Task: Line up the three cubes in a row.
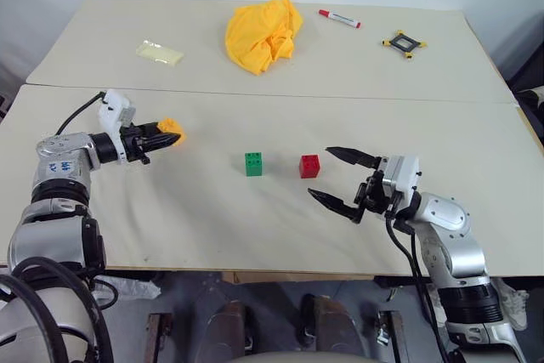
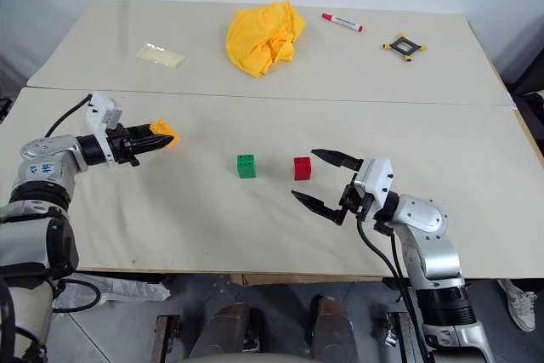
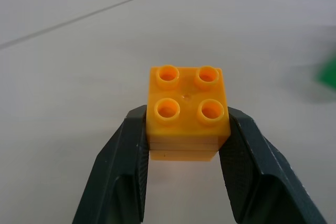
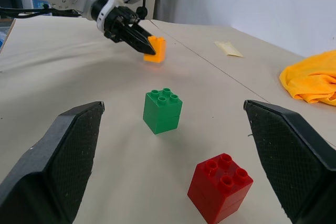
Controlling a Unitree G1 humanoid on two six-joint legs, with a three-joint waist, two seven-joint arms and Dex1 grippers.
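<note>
My left gripper is shut on the orange-yellow cube, holding it by two opposite sides just above the table at the left. The green cube and the red cube stand side by side near the middle of the near table, a small gap between them. To the right of the red cube my right gripper hovers open, its fingers spread wide and empty; from its wrist view the green cube and red cube lie ahead, with the left gripper beyond them.
On the far table lie a crumpled yellow cloth, a red marker, a black-and-yellow square frame and a pale flat packet. A seam runs between the two tables.
</note>
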